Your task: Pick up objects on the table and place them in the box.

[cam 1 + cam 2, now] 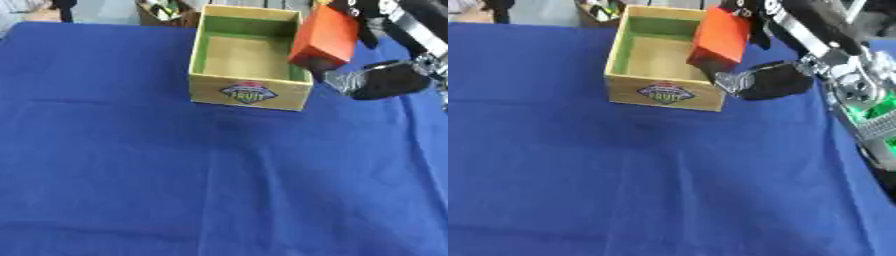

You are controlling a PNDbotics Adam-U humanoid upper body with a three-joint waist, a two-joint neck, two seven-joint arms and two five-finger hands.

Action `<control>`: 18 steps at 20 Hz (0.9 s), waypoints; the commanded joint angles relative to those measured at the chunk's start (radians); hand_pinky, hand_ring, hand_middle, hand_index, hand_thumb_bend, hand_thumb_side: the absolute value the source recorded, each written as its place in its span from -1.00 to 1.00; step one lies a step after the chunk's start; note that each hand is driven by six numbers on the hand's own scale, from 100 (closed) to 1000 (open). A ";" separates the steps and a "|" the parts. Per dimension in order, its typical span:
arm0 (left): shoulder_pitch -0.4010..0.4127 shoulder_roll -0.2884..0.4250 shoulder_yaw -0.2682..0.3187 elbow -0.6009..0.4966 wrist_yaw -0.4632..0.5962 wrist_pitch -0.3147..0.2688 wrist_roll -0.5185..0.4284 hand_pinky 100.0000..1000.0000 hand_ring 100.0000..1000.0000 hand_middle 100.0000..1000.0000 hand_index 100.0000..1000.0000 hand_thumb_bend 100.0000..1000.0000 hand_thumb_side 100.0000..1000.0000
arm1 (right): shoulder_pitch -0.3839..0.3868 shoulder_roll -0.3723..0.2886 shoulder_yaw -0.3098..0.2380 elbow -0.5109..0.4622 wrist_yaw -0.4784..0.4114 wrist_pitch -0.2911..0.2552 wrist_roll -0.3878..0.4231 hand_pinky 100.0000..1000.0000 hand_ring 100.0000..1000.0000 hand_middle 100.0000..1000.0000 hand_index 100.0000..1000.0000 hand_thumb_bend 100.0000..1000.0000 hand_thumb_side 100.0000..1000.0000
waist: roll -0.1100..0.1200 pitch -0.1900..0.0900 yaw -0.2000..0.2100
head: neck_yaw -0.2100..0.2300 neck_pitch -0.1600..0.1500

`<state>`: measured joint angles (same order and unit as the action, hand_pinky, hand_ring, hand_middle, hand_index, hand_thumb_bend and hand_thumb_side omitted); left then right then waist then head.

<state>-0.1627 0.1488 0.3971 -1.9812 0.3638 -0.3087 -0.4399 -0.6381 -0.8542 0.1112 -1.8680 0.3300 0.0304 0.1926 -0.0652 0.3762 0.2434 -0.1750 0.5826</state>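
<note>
**Orange block held at the box's right rim**

A blue cloth (131,165) covers the tabletop across the whole view, creased in long folds down the middle and bare over its left and near parts. At the far left edge, beyond the cloth, a dark upright shape and a pale patch show, too indistinct to name.

Left of centre at the far edge, a brown container (166,12) with mixed small items sits just behind the box.

The box (248,95) stands on the cloth in the upper middle. It is open-topped, with yellowish outer walls, green inner walls, a tan floor, and a diamond-shaped coloured logo on its near face. Nothing can be seen lying inside it.

Just right of that, an orange block (325,36) hangs tilted over the box's right wall, its lower end at about rim level and overlapping the near right corner. Its underside looks dark.

The right hand (767,80) comes in from the upper right on a black and silver arm. Its fingers (346,10) close around the top of the orange block, while the black palm and a silvery part lie below and to the right of the block, above the cloth beside the box.

The left hand does not appear in either view.
</note>
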 commanded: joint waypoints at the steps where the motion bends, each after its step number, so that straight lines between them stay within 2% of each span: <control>1: -0.014 0.020 -0.007 -0.019 0.000 -0.004 -0.008 -0.69 -0.54 -0.31 0.44 -1.00 1.00 | -0.035 -0.067 -0.021 0.058 -0.025 -0.025 -0.006 -0.21 0.11 -0.86 -0.95 -1.00 -0.94 | -0.002 -0.010 0.009 | -0.020 -0.025; 11: -0.043 0.021 -0.015 -0.019 0.000 -0.015 -0.028 -0.70 -0.55 -0.32 0.44 -1.00 1.00 | -0.117 -0.113 -0.021 0.297 -0.013 -0.076 -0.068 -0.21 0.11 -0.87 -0.95 -1.00 -0.95 | -0.030 0.038 0.064 | -0.084 -0.069; 18: -0.059 0.020 -0.019 -0.019 -0.004 -0.022 -0.038 -0.70 -0.55 -0.32 0.44 -1.00 1.00 | -0.151 -0.141 -0.022 0.389 -0.018 -0.112 -0.075 -0.19 0.13 -0.88 -0.94 -1.00 -0.96 | -0.052 0.064 0.106 | -0.130 -0.093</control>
<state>-0.2139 0.1490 0.3847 -1.9813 0.3614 -0.3281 -0.4731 -0.7696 -0.9463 0.1052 -1.4877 0.3152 -0.0732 0.1164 -0.1249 0.4612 0.3531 -0.2941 0.5064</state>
